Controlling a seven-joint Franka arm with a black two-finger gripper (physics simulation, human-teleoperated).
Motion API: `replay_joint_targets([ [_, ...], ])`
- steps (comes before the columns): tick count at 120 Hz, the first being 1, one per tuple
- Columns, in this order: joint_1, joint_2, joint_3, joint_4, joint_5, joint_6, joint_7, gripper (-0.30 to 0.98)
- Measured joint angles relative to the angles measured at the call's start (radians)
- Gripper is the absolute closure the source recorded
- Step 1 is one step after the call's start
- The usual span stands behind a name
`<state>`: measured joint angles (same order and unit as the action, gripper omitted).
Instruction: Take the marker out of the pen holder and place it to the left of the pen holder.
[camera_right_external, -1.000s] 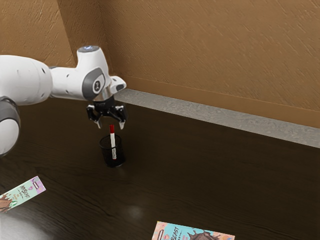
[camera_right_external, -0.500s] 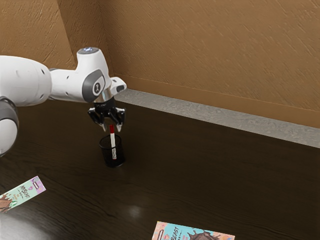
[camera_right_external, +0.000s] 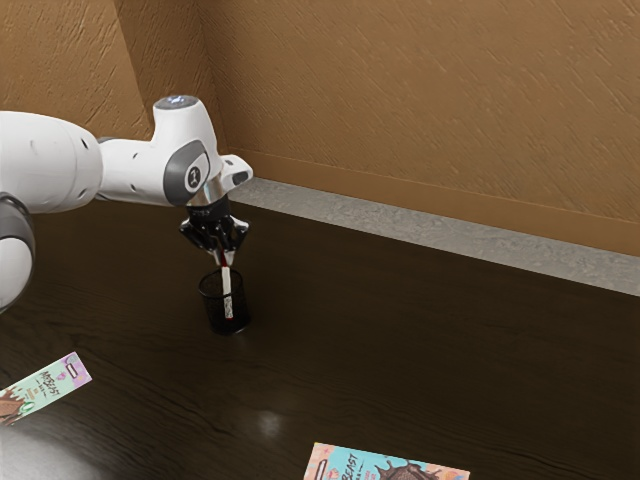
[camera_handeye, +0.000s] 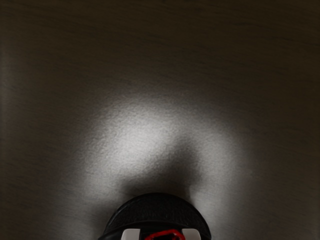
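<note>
In the exterior view my gripper (camera_right_external: 224, 259) points down above the pen holder (camera_right_external: 229, 318), with both fingertips drawn in on the marker's red cap. The white body of the marker (camera_right_external: 227, 283) stands nearly upright, its lower part inside the black mesh holder. In the wrist view the gripper (camera_handeye: 161, 234) has a pale fingertip on each side of the red cap (camera_handeye: 170, 232), and the round dark pen holder (camera_handeye: 157, 205) lies beneath.
A wrapped bar (camera_right_external: 48, 388) lies on the dark table (camera_right_external: 420, 340) toward the exterior view's lower left. Another colourful wrapped bar (camera_right_external: 390, 468) sits at the lower edge. Behind the table rises a brown wall (camera_right_external: 430, 110).
My fingers have come together from wide apart and now hold the marker's red cap. The hand is slightly lower. Marker and pen holder have stayed where they were.
</note>
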<state>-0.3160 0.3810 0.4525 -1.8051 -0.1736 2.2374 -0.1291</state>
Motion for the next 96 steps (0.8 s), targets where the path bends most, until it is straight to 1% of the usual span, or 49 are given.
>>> replay_joint_targets([
  [23, 0.000, 0.001, 0.000, -0.001, 0.013, 0.002, -0.009, 0.75],
  [56, 0.000, -0.019, 0.000, -0.007, 0.025, 0.003, -0.027, 0.78],
  [84, -0.002, -0.075, 0.003, -0.006, 0.032, -0.005, -0.038, 0.79],
  [96, -0.001, -0.112, 0.007, -0.002, 0.044, -0.016, -0.038, 0.79],
])
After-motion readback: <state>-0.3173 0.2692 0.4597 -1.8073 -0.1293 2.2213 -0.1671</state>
